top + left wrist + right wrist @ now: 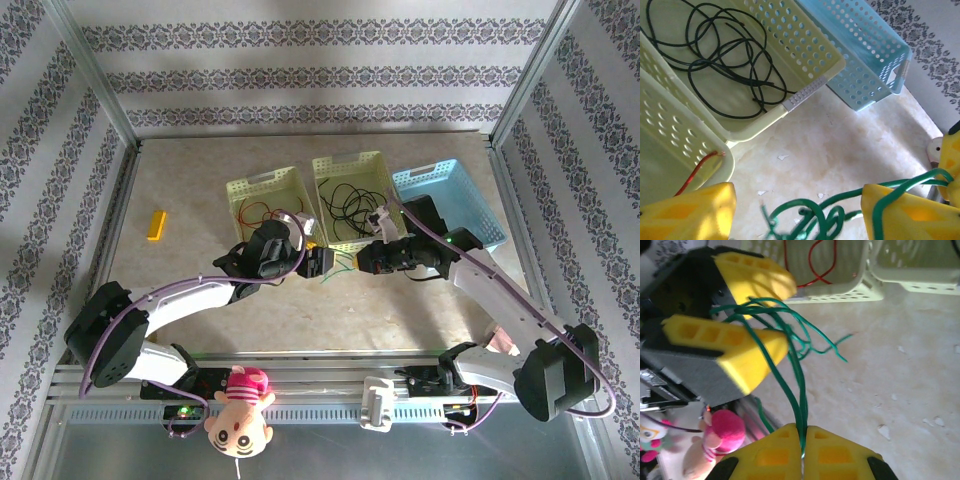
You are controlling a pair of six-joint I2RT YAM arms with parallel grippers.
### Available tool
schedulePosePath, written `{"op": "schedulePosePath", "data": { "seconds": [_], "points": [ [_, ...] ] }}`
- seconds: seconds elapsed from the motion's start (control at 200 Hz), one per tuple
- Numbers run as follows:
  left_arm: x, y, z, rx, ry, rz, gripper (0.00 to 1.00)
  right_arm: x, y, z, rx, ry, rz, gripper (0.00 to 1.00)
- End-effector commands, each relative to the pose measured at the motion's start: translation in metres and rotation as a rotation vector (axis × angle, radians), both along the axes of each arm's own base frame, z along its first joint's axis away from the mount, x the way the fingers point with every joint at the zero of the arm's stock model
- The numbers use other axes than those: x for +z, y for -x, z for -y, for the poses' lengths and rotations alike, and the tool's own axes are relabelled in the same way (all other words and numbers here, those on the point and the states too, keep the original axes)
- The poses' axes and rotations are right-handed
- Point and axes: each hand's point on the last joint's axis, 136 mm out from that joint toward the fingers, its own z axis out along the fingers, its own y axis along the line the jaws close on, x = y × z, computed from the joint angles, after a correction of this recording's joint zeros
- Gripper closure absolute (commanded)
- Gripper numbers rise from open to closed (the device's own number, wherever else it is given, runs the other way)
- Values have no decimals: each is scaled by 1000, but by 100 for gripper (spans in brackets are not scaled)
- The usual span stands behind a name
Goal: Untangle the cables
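Table top point(200, 190) carries three baskets in a row on its far half: pale yellow basket point(265, 181), green-yellow basket point(348, 160) and blue basket point(470, 215). Near the rail you have a plush doll point(240, 410), and at the left a yellow block point(157, 224). Black cable point(348, 205) lies in the middle basket, red cable point(262, 210) in the pale yellow one. Your right gripper point(803, 432) is closed tight on the green cable point(812, 215) above bare table, just before the baskets. Your left gripper point(799, 192) stands wide apart, with this cable looped over one finger.
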Motion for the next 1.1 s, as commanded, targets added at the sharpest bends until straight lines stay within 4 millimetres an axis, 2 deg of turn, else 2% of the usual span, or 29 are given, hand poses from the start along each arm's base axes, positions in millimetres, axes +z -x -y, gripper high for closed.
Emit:
{"op": "schedulePosePath", "data": {
  "seconds": [0.0, 0.06, 0.105, 0.2, 0.29, 0.39, 0.52, 0.59, 0.635, 0.745, 0.839, 0.974, 1.094],
  "points": [
    [13, -4, 8, -25, 75, 25, 60, 15, 7, -4, 16, -99, -20, 94],
    [15, -4, 11, -34, 92, 21, 86, 16, 2, 2, -18, -92, -16, 94],
    [14, -3, 11, -36, 93, 16, 100, 14, -4, 10, -63, -76, -10, 93],
    [12, -2, 10, -38, 87, 9, 100, 8, -18, 33, -183, -13, 8, 92],
    [10, 2, 9, -45, 86, 0, 100, -3, -32, 64, -326, 84, 18, 90],
    [10, 9, 10, -79, 89, -12, 100, -14, -39, 90, -433, 182, 22, 86],
    [10, 23, 18, -163, 105, -54, 100, -28, -40, 107, -494, 272, 12, 86],
    [7, 26, 20, -180, 104, -81, 100, -27, -40, 101, -467, 242, 8, 85],
    [5, 26, 21, -183, 100, -90, 100, -20, -38, 88, -415, 181, 18, 81],
    [0, 24, 21, -177, 84, -92, 100, 4, -32, 60, -311, 70, 90, 54],
    [-4, 22, 22, -176, 65, -96, 100, 21, -23, 42, -230, 47, 169, 44],
    [-7, 20, 24, -181, 61, -104, 100, 29, -11, 20, -123, 34, 209, 41],
    [-4, 19, 25, -180, 63, -96, 100, 16, -12, 14, -106, 91, 186, 41]
  ]
}}
